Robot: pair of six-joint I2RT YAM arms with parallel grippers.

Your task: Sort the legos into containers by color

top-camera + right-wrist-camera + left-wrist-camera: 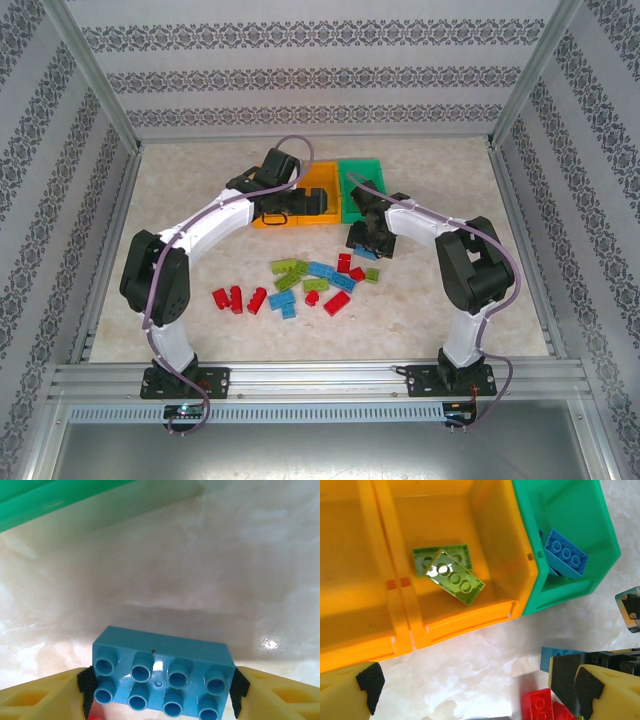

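Clamps blue brick (162, 677) in right gripper (160, 692), left gripper (477, 690) wide open, empty. Shows few bricks (451, 572) in bins (495, 615), most loose on table (450, 300).

L arm (215, 220) partly hides orange bins (322, 176); blue brick (162, 677) cut off at btm.

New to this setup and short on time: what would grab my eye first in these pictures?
A blue brick gripped end to end by the right tool, near the green bin. Next, two lime bricks lying in the orange bin beside it, and the mixed pile of bricks loose on the table.
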